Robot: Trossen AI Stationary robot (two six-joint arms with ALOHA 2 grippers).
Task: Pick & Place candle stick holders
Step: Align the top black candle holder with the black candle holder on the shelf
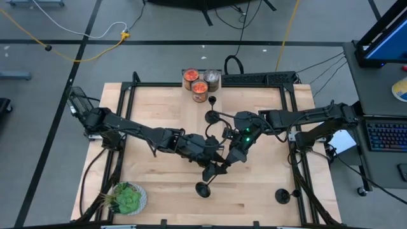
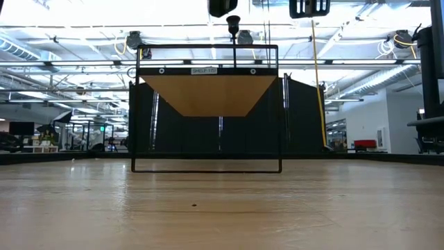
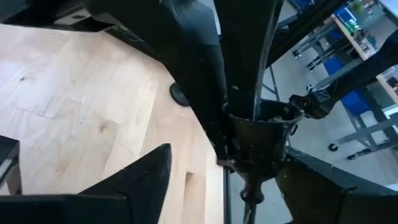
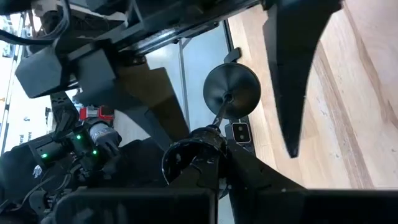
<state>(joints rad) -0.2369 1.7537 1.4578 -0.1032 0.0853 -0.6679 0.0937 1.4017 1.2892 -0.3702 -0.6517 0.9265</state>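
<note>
While the right gripper (image 1: 224, 166) pinches the candle stick holder (image 1: 207, 180), the left gripper (image 1: 219, 152) has its fingers apart beside it; it should close on the holder and take it over.

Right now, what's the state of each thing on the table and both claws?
held holder: tilted, in right claw
right claw: shut on held holder
left claw: open, around its cup
holder by jars: looks upright, free
corner holder: upright, free
jars: three, upright, clustered
plant: upright, untouched
</note>
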